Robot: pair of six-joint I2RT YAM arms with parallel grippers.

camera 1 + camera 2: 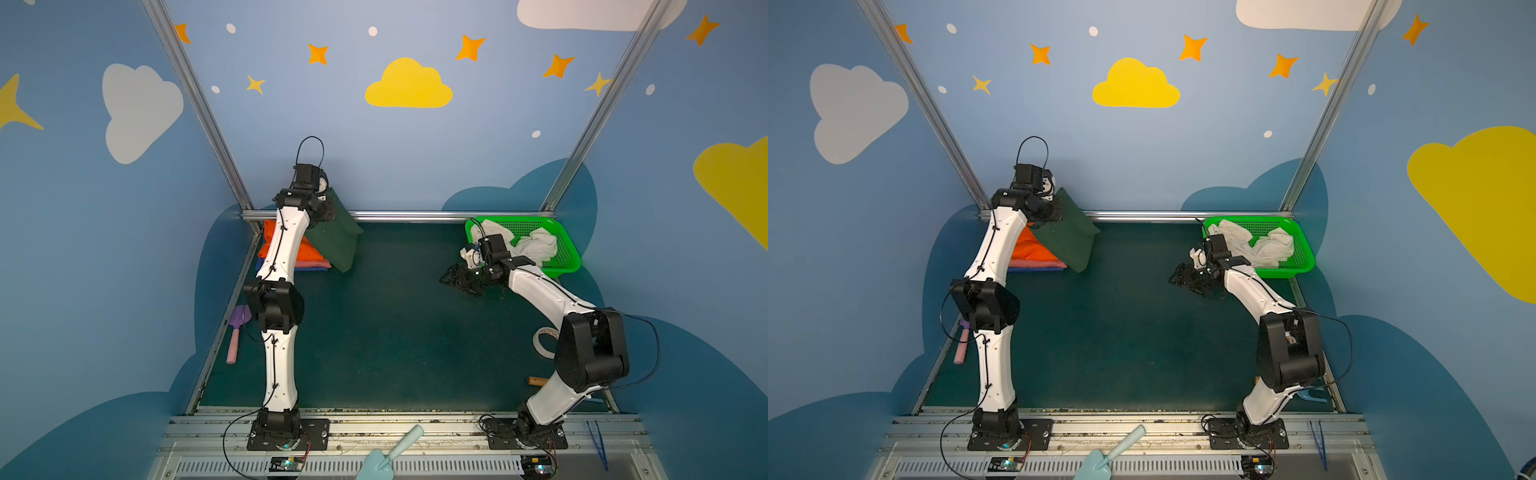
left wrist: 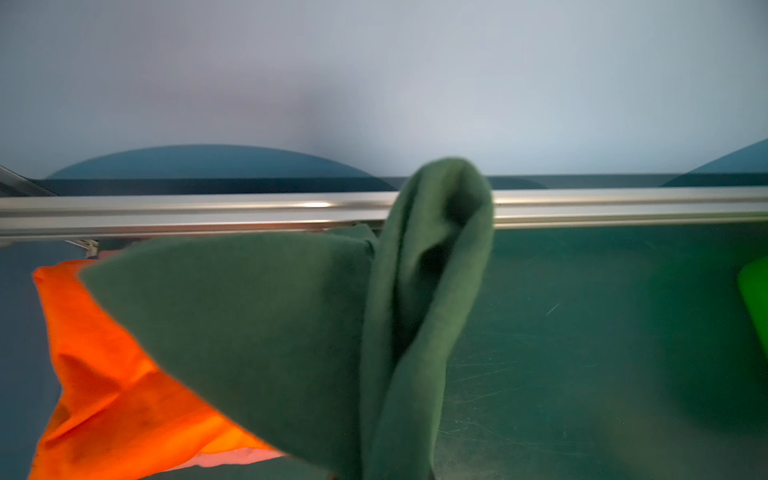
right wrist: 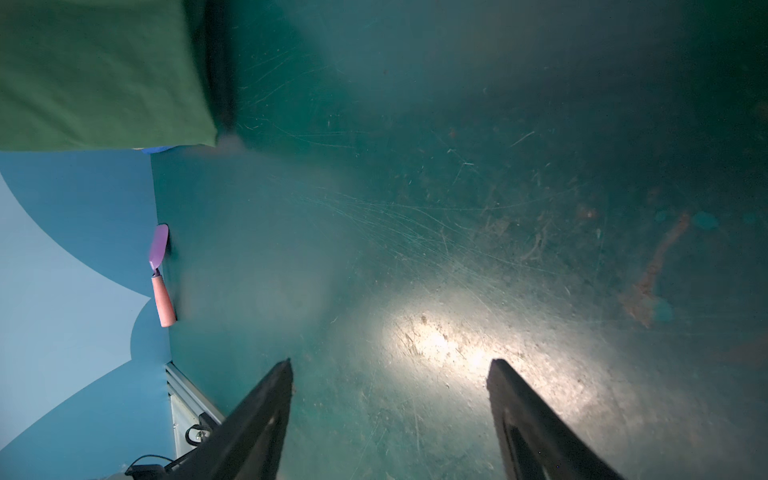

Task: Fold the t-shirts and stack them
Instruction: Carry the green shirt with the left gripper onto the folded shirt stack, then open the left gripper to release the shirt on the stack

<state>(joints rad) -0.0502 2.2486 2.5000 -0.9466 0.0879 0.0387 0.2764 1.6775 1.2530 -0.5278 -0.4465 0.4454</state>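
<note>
In a top view, the left gripper (image 1: 329,199), left of centre, is clenched on the dark green cloth t-shirt (image 1: 337,239), which hangs partly over the bright orange cloth t-shirt (image 1: 307,250). The left wrist view has the dark green cloth t-shirt (image 2: 270,332) at its centre. In the right wrist view the right gripper (image 3: 390,365) stands spread and empty, bottom centre, above the green tabletop (image 3: 457,208).

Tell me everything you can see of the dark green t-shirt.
The dark green t-shirt is plain, matte, soft cloth, folded into a flat panel with no print showing. It hangs tilted from the left gripper, which is shut on its bunched upper edge at the far left of the table, near the back rail. The panel slopes down partly over the orange t-shirt. Whether its low corner touches the table cannot be told.
</note>
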